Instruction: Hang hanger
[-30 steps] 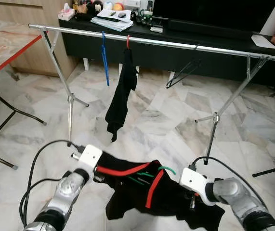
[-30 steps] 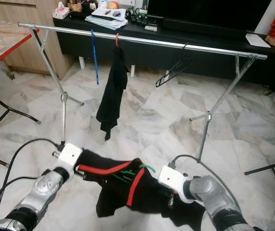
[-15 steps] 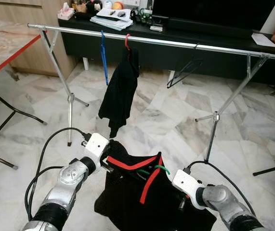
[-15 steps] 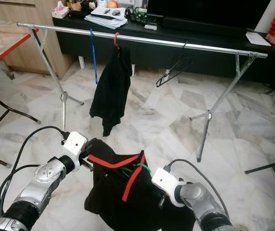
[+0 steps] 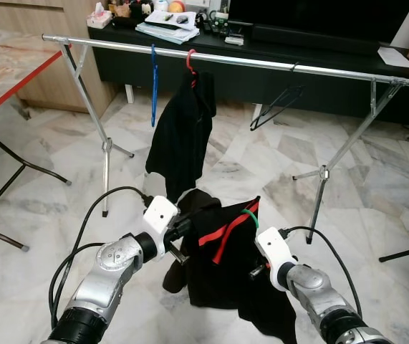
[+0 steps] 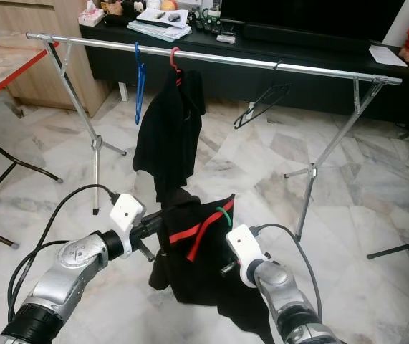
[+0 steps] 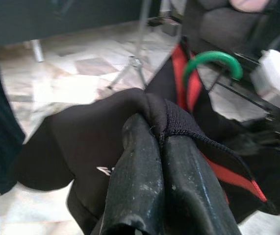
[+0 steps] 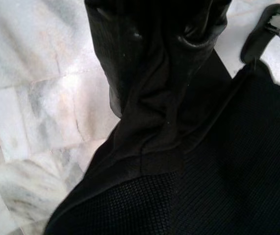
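A black garment with red trim [image 5: 222, 265] hangs on a green hanger whose hook [image 5: 249, 214] pokes out at its top. I hold it up between both arms, low before the silver clothes rail [image 5: 261, 64]. My left gripper [image 5: 184, 228] is shut on the garment's left shoulder; the left wrist view has both black fingers [image 7: 149, 191] pinching the fabric fold. My right gripper [image 5: 256, 272] is shut on the garment's right side, its fingers [image 8: 130, 49] wrapped in dark cloth. The hanger's body is hidden inside the garment.
On the rail hang a blue hanger [image 5: 154, 86], a red hanger with a black garment [image 5: 184, 132] and a bare black hanger [image 5: 276, 107]. Behind stands a dark TV cabinet [image 5: 261, 79]. A red-edged table [image 5: 3, 72] is at left. Marble floor lies below.
Both grippers have drawn closer together and the left one has lifted the garment; it now hangs bunched and narrower, with the green hook higher. The camera has barely moved.
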Motion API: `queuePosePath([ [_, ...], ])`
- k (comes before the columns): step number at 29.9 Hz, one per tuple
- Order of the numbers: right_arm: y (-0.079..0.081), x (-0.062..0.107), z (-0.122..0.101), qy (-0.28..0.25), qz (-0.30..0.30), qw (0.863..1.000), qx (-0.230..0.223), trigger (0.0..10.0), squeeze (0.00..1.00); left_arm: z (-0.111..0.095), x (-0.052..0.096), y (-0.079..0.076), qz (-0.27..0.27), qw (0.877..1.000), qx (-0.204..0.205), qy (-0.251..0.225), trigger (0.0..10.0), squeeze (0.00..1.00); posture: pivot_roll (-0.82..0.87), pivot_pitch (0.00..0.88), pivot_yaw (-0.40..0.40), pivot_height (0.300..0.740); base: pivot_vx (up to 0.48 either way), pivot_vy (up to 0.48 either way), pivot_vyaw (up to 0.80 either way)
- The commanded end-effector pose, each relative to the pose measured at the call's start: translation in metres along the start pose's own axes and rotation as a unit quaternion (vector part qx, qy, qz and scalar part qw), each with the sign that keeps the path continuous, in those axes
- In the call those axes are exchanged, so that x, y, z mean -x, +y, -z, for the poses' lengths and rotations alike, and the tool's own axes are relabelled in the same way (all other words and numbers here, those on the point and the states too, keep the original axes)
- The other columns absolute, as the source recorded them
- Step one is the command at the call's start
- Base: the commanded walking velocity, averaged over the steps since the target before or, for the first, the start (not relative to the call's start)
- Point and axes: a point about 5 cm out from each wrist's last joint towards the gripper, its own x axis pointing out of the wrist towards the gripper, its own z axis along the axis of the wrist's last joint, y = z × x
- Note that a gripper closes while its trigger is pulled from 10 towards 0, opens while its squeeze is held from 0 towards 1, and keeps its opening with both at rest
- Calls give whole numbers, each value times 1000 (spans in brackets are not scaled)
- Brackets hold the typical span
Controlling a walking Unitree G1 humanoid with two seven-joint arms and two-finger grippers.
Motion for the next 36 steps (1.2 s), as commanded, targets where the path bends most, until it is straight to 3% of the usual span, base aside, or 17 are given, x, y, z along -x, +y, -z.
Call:
queuePosePath([
  [1,-3,-1,-3,-9,23,999,-47,0,0,-5,0,-12,42,999,5,-4,0,0,-45,149,-68,740,0,0,0],
  [5,-3,-2,-2,-1,34,999,-42,0,0,-12,-2,-21,71,997,10,-13,0,0,-44,147,-68,740,0,0,0],
  [10,-5,-2,-7,-41,67,992,-102,0,0,-18,-1,-35,119,993,20,-9,0,0,-41,146,-69,740,0,0,0],
  [16,-7,-2,-13,-55,72,990,-106,0,0,-18,-2,-47,154,988,28,-7,431,0,-45,139,-67,740,0,0,0],
  [17,-7,-2,-13,-56,73,990,-107,0,0,-19,-2,-50,163,986,32,-8,941,278,-44,136,-67,740,0,0,0],
  [18,-8,-2,-15,-62,78,989,-109,0,0,-21,-2,-54,179,983,36,-7,3686,867,-43,135,-68,740,0,0,0],
  [19,-8,-2,-15,-62,78,989,-109,0,0,-21,-2,-54,179,983,36,-7,3686,867,-43,135,-68,740,0,0,0],
  [20,-8,-2,-18,-69,80,987,-117,0,0,-22,0,-57,193,980,36,1,7216,953,-43,131,-67,740,0,0,0],
  [21,-8,-2,-20,-73,80,987,-117,0,0,-21,1,-58,194,980,33,5,9922,922,-43,129,-66,740,0,0,0],
  [25,-8,-3,-27,-87,72,987,-112,0,0,-18,3,-55,185,982,25,19,10000,914,-45,127,-66,740,0,0,0],
  [29,-10,-3,-31,-92,68,988,-104,0,0,-15,3,-51,172,984,20,28,10000,1000,-47,131,-68,740,0,0,0],
  [35,-10,-2,-31,-95,64,989,-99,0,0,-16,6,-50,168,985,23,32,10000,1000,-47,136,-70,740,0,0,0],
  [36,-10,-1,-33,-101,51,990,-81,0,0,-16,8,-46,159,987,20,34,10000,1000,-46,140,-71,740,0,0,0],
])
